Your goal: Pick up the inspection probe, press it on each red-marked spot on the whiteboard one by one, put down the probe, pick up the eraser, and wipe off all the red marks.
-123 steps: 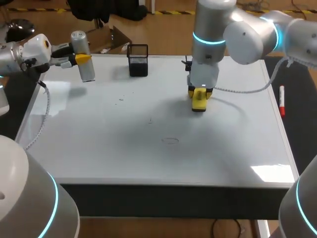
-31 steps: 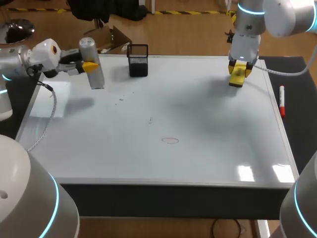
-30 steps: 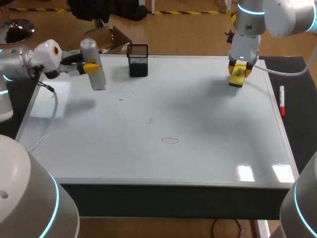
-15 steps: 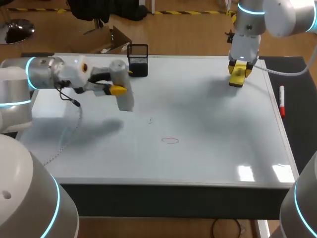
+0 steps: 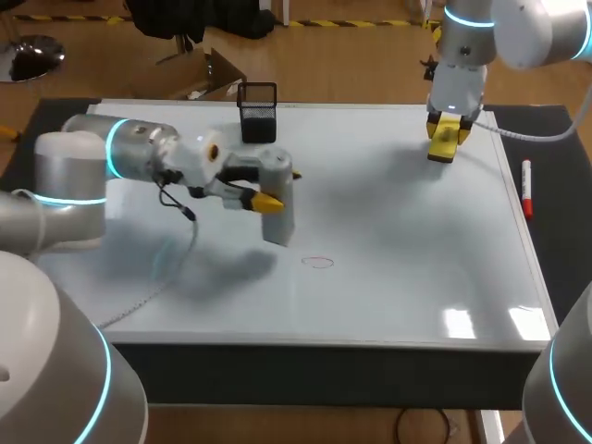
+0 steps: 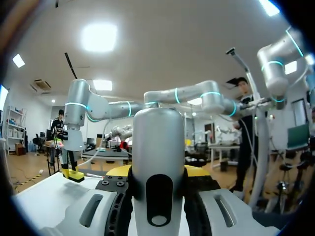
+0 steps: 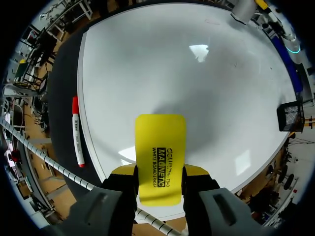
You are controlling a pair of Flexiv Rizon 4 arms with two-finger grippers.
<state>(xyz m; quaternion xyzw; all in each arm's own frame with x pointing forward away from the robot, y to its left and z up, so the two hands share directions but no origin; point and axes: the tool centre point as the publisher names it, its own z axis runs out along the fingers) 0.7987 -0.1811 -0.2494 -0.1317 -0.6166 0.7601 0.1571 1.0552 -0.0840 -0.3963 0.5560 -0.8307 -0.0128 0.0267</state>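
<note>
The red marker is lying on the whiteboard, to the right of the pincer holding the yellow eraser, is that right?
No. The red marker lies on the black mat beside the whiteboard, not on it, as the head view shows. It is to the right of the right pincer holding the yellow eraser.

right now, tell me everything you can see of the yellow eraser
The eraser is a flat yellow rectangular block with rounded corners and black print on its face, plastic by its look. The right gripper is shut on its long sides, holding it above the whiteboard near its far right corner.
</note>
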